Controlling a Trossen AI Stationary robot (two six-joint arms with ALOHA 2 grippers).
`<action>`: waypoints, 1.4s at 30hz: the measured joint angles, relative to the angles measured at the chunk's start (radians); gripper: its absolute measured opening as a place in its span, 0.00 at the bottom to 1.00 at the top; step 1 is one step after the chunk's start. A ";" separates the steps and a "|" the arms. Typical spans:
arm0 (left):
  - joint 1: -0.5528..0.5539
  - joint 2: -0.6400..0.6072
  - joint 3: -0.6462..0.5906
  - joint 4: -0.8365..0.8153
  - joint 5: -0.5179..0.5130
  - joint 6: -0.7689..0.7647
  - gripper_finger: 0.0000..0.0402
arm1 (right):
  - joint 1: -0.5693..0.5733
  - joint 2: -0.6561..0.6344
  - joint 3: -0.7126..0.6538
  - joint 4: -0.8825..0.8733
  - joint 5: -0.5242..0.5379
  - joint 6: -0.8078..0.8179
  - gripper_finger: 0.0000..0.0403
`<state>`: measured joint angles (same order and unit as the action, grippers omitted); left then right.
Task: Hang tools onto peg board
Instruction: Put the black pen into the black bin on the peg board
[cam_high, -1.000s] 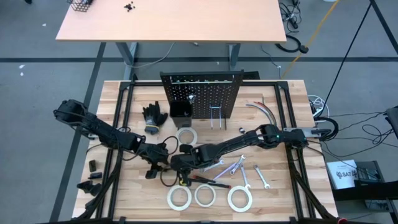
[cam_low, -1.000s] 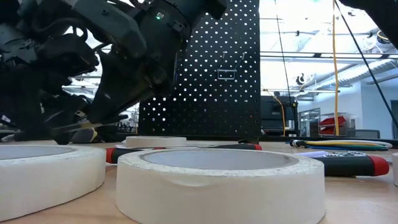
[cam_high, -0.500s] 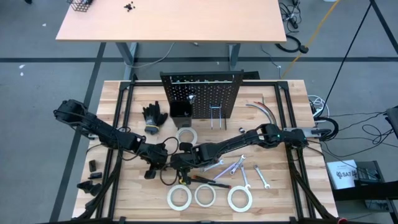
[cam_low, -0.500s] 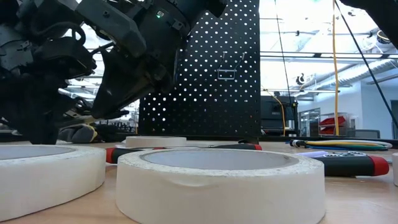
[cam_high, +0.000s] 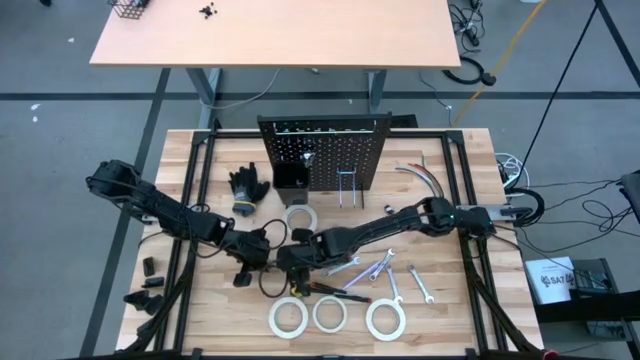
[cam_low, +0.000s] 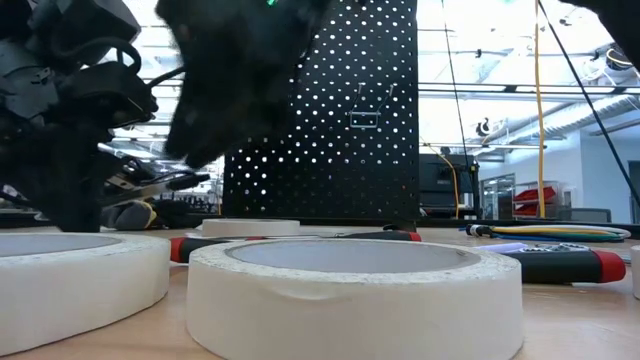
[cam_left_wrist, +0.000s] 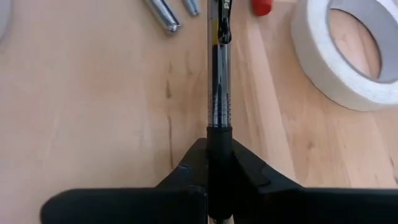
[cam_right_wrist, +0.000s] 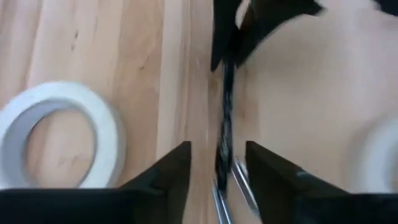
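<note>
Left wrist view showing left hand (cam_left_wrist: 214, 177) pinching thin black-gripped pen (cam_left_wrist: 218, 93) just above light wooden desk (cam_left_wrist: 93, 112), near white tape ring (cam_left_wrist: 348, 62); right hand (cam_right_wrist: 217, 165) standing parted around same shaft.

Bright, even light – backlit glare in the low view, right wrist view motion-blurred.

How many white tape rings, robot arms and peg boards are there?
White tape rolls: 4
Robot arms: 2
Peg board: 1
Total: 7
</note>
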<state>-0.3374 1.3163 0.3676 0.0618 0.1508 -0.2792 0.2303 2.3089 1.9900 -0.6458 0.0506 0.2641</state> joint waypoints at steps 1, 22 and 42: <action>0.003 0.000 0.000 0.000 -0.001 0.000 0.06 | 0.000 -0.022 0.000 -0.024 -0.001 0.001 0.41; -0.046 -0.389 0.000 0.391 -0.299 -0.077 0.06 | 0.237 -0.358 -0.005 -0.460 0.634 0.214 0.35; -0.049 -0.296 0.000 0.761 -0.432 -0.055 0.06 | 0.016 -0.849 -1.183 1.458 0.200 0.143 0.35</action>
<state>-0.3866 1.0207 0.3676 0.8225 -0.2809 -0.3339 0.2461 1.4601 0.8071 0.8120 0.2503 0.4074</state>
